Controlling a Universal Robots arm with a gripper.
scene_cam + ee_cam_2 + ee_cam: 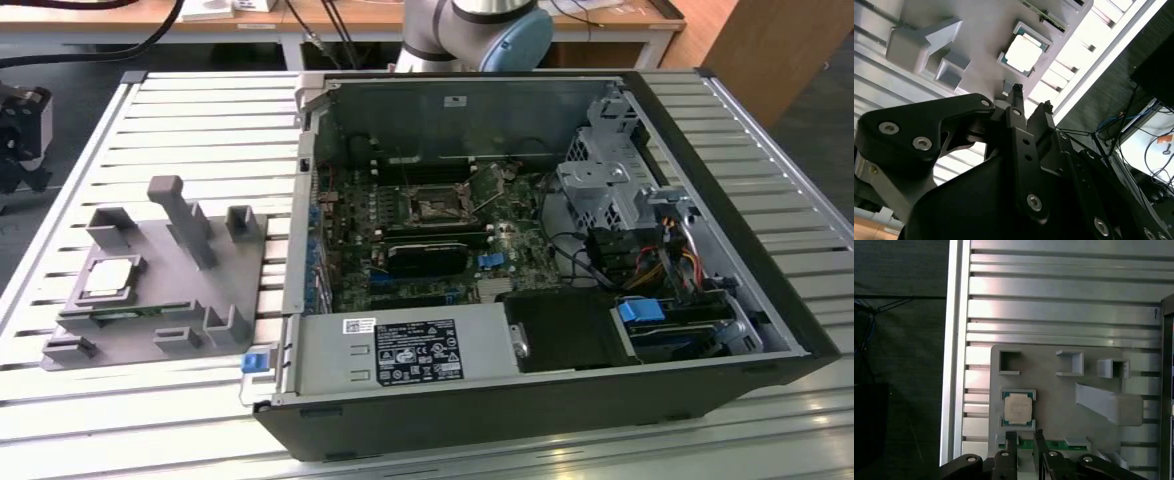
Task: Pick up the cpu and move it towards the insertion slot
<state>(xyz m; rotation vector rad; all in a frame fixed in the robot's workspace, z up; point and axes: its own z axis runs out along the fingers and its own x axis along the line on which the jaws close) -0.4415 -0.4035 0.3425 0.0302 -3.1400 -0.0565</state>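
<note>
Cpu (110, 280) lies flat in recess of grey fixture (167, 295) on slatted counter (200, 110), at exterior view's left. In first wrist view my gripper (1024, 436) hovers near cpu, apart from it, fingers slightly spread, holding nothing. Insertion slot (435, 207) inside open case (534, 420), well apart toward exterior view's right.

The cpu (1018, 408) is showing a smooth, pale metal top that is catching the light, while the fixture (1054, 395) around it is looking like matt grey plastic. The ribbed metal table (1054, 305) is gleaming in bright bands. The gripper (1031, 96) is appearing matt black with shiny screw heads.
</note>
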